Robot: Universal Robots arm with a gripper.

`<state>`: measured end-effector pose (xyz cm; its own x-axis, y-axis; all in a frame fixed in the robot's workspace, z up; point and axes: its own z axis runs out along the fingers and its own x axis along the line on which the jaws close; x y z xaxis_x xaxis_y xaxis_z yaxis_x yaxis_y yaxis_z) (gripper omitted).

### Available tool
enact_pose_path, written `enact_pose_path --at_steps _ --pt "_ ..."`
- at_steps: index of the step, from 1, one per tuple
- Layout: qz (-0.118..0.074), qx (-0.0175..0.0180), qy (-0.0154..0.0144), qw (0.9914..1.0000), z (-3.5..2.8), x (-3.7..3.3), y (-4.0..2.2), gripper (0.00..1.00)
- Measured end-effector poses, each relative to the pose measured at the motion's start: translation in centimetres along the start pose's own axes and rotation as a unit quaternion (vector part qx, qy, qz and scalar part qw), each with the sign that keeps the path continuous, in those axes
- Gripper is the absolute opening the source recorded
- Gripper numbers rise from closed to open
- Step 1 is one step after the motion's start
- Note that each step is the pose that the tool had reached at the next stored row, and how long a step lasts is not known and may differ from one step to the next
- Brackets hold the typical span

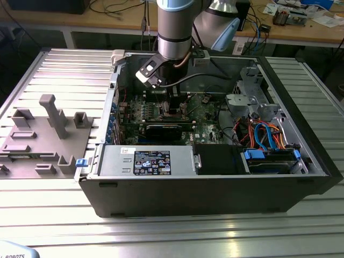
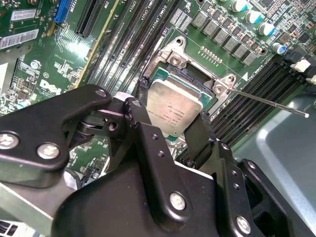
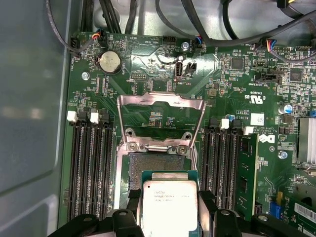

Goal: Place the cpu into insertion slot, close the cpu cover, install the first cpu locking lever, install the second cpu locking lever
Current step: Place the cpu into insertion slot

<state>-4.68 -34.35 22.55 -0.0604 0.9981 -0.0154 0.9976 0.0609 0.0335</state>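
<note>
Gripper (image 2: 171,112) is clamped on the cpu (image 3: 169,202) by two opposite edges, holding it over the near part of the insertion slot (image 3: 158,165); contact with the slot cannot be told. Beyond it, the cpu cover (image 3: 162,100) lies swung open on the green motherboard (image 3: 237,108).

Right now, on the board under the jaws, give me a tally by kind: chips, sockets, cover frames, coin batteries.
chip: 1
socket: 1
cover frame: 1
coin battery: 1
Total: 4
</note>
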Motion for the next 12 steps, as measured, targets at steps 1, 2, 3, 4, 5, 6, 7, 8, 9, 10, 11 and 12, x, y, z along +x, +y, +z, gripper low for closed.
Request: enact_pose_path --at_steps 1,2,3,4,5,6,7,8,9,10,11,12 --pt "0.000 0.0000 0.0000 1.00000 0.02 0.01 0.00 0.55" --pt "0.001 0.0000 0.0000 1.00000 0.05 0.02 0.00 0.55" --pt "0.001 -0.0001 0.0001 1.00000 0.07 0.04 0.00 0.55" --pt "0.002 -0.0001 0.0000 1.00000 0.09 0.08 -0.01 0.55" --pt "0.004 0.0000 -0.0001 0.99999 0.12 0.12 0.00 0.55" --pt "0.006 0.0000 -0.0002 0.99998 0.15 0.17 0.00 0.55" --pt "0.009 0.0001 -0.0003 0.99996 0.18 0.23 0.01 0.55" --pt "0.010 0.0001 -0.0003 0.99995 0.21 0.27 0.01 0.55" --pt "0.013 0.0002 -0.0004 0.99991 0.26 0.37 0.01 0.55" --pt "0.017 0.0003 -0.0006 0.99985 0.34 0.65 0.03 0.55" --pt "0.019 0.0003 -0.0006 0.99982 0.41 0.77 0.03 0.55" --pt "0.020 0.0003 -0.0006 0.99981 0.53 0.78 0.03 0.55"
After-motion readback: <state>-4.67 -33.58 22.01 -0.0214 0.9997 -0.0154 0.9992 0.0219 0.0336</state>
